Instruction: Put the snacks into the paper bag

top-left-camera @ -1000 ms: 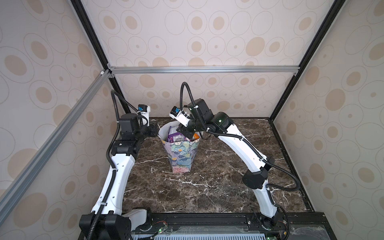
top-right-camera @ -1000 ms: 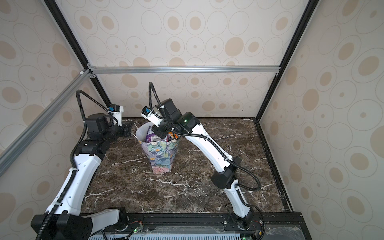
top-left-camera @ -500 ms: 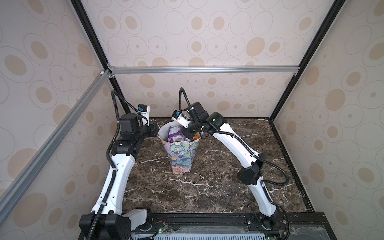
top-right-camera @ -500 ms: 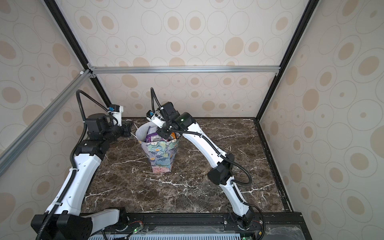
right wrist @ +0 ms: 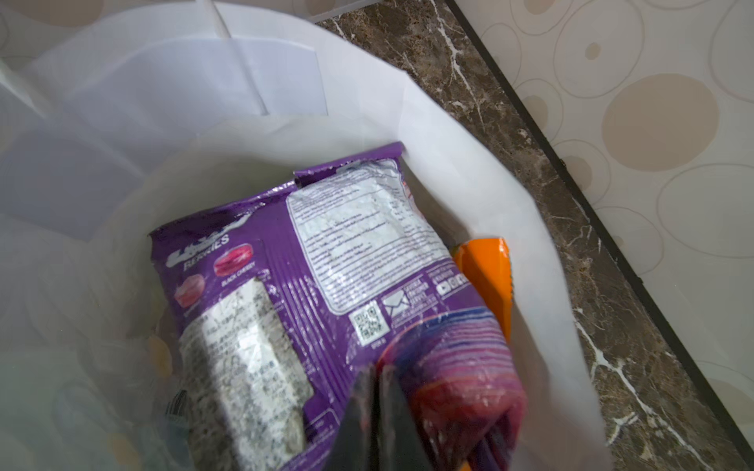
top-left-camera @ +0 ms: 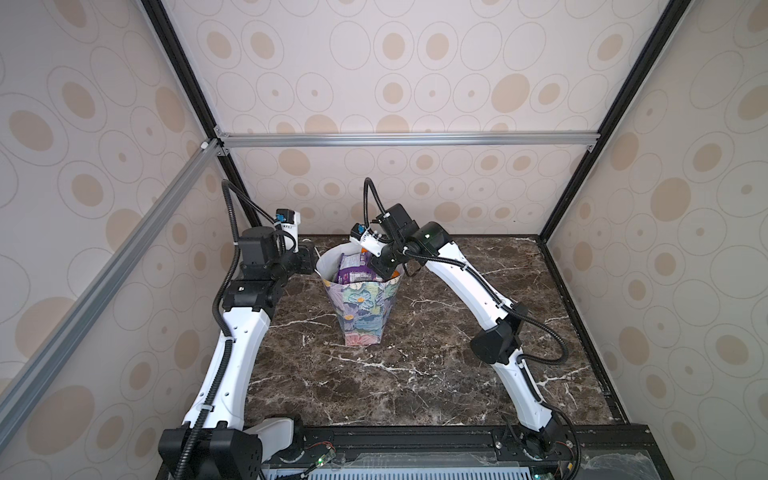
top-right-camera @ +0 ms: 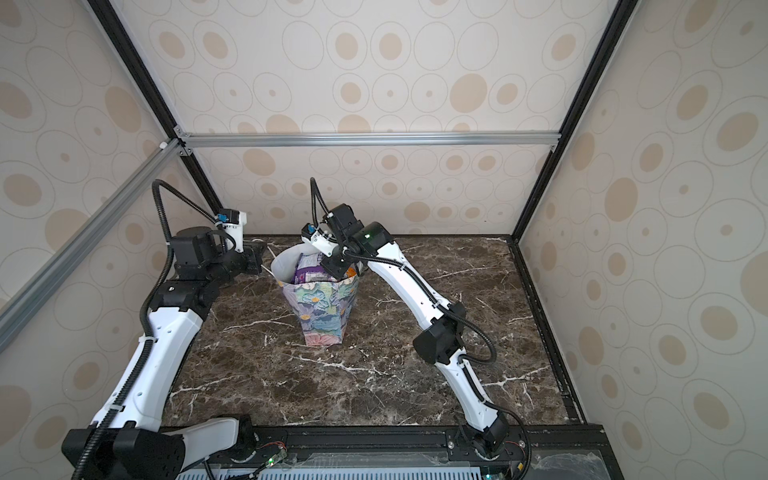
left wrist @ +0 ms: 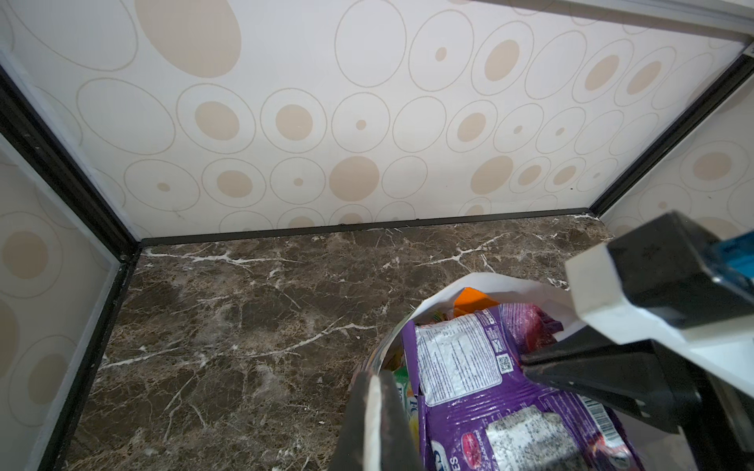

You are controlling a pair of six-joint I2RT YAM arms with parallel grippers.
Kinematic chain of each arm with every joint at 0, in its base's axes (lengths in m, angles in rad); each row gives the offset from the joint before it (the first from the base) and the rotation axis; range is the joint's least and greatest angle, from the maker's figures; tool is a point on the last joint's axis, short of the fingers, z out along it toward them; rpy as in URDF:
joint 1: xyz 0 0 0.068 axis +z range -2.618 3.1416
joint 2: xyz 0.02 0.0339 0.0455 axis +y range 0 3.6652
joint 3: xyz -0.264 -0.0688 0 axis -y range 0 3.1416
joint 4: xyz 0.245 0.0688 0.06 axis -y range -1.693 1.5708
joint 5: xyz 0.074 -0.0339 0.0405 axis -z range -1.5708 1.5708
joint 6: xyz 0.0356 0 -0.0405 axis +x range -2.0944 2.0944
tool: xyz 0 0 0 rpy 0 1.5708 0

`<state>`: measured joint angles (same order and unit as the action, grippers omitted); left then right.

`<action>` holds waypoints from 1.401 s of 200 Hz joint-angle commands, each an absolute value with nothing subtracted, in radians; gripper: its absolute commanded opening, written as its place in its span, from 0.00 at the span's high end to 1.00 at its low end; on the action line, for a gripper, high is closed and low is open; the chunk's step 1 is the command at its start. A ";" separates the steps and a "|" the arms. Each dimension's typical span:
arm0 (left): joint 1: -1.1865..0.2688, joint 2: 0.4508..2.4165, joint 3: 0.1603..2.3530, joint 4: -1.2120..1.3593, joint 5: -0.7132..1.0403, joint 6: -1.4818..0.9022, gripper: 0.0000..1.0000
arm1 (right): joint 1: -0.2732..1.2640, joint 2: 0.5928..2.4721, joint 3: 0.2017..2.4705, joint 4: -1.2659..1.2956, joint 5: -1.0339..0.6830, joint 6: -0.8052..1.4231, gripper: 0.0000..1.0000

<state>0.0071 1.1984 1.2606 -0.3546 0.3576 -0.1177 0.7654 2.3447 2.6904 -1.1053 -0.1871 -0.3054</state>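
Purple fills the mouth of the bag right now. A purple packet [right wrist: 310, 285] lies slanted on top of the pile inside the paper bag [top-left-camera: 361, 307], riding high near the rim, and an orange packet [right wrist: 485, 277] is wedged beside it against the white inner wall. The bag stands upright in the middle of the tabletop [top-left-camera: 415, 374], and no snack shows on the marble around it in both top views.

The left claw [left wrist: 373, 387] is pinched tight on the bag's white handle, just outside the rim, holding the mouth wide. The right claw [right wrist: 373, 379] is down inside the opening with its jaws closed together and its tips against the purple packet. I see nothing caught between them.

So this looks like the tamping step, nudging the top packet down. To do it well, press gently on the packet's flat face and not on a crinkled corner, so that it slides down and doesn't buckle. The left side should hold firm without tugging, because thin paper tears and that narrow base could tip. Then lift the right claw straight up, clear of the rim.
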 commanded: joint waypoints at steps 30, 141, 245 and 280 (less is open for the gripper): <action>0.011 1.158 1.295 -0.242 0.367 -0.097 0.98 | 0.824 2.355 2.731 -1.163 -0.222 -0.299 0.84; 0.011 1.143 1.291 -0.236 0.365 -0.100 0.97 | 0.886 1.754 2.214 -0.760 0.306 0.034 0.44; 0.011 1.149 1.290 -0.233 0.379 -0.106 0.98 | 0.771 1.654 1.830 -0.614 0.305 0.172 0.31; 0.010 1.150 1.290 -0.235 0.377 -0.103 0.98 | 0.729 1.707 1.853 -0.591 0.273 0.180 0.31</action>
<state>0.0071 1.1950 1.2587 -0.3538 0.3752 -0.1181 0.7471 1.6768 1.8248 -0.6380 0.3122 0.1497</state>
